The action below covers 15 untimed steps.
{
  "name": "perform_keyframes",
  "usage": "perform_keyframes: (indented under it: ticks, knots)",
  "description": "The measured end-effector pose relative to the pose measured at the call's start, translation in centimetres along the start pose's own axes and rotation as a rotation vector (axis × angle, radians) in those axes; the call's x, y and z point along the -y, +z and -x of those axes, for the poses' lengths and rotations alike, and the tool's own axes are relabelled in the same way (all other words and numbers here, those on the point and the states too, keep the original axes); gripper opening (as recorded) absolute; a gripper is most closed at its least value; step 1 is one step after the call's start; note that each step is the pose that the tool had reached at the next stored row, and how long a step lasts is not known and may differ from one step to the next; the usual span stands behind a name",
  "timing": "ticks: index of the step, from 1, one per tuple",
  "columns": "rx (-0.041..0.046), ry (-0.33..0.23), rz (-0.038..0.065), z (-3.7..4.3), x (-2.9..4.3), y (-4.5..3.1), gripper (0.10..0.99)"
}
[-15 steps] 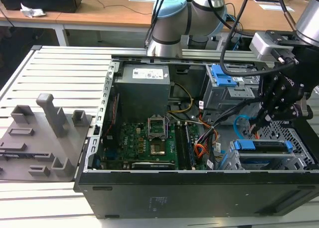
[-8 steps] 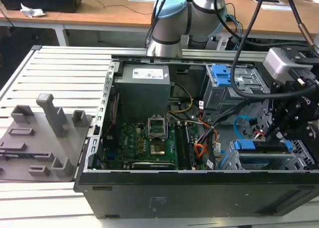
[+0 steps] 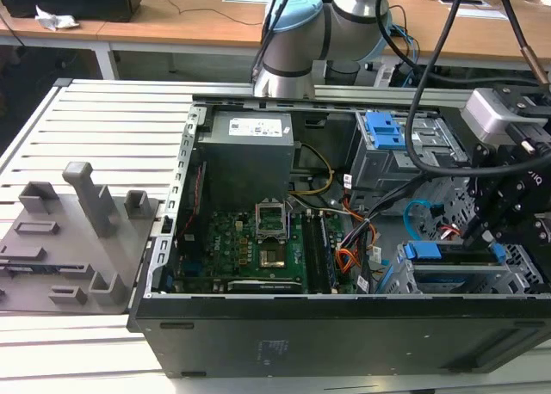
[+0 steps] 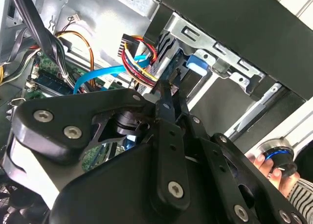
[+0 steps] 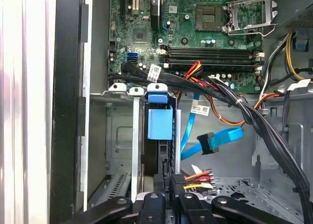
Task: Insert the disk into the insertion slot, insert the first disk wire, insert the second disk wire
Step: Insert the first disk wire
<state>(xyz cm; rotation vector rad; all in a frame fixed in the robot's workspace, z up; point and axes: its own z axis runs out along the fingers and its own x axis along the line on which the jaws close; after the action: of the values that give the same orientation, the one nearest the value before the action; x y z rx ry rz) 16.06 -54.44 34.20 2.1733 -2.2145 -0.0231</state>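
Slatted metal bench (image 3: pixel 112 119) carrying an open computer case (image 3: pixel 344 334). The disk (image 5: pixel 160 123) sits inside the insertion slot (image 5: pixel 122 136). The gripper (image 5: pixel 171 181) seems pinched nearly closed on the first disk wire (image 5: pixel 201 177) plug. A skewed plug could jam against the disk.

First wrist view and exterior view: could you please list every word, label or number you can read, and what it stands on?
No text can be read.
White label on the power supply: too small to read.
White tags on the black cable bundle: blurred.
Print on the motherboard: too small to read.
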Motion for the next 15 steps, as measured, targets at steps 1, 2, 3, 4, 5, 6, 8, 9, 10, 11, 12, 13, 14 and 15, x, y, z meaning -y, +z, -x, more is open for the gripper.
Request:
perform_keyframes:
  ticks: [1,2,3,4,5,6,8,9,10,11,12,13,14,15]
  knots:
    - [-0.0001,0.000,0.000,0.00,0.03,0.06,0.173]
    - [-0.0002,0.000,0.000,0.00,0.08,0.13,0.173]
    - [0.0000,0.000,0.000,0.00,0.15,0.17,0.173]
    - [0.0000,0.000,0.000,0.01,0.22,0.20,0.173]
    - [-0.0001,0.000,0.000,0.01,0.26,0.21,0.173]
    - [-0.0001,0.000,0.000,0.01,0.27,0.22,0.173]
    - [0.0003,0.000,0.000,0.01,0.28,0.24,0.173]
    - [0.0006,0.000,0.000,0.01,0.29,0.22,0.173]
    - [0.0011,0.000,0.000,0.01,0.29,0.15,0.173]
    - [0.0019,0.000,0.000,0.01,0.28,0.05,0.173]
    - [0.0013,0.000,0.000,0.01,0.27,-0.18,0.173]
    - [0.0004,0.000,0.000,0.01,0.27,-0.32,0.173]
    - [0.0017,0.000,0.000,0.01,0.27,-0.30,0.173]
    - [0.0028,0.001,0.000,0.01,0.26,-0.32,0.173]
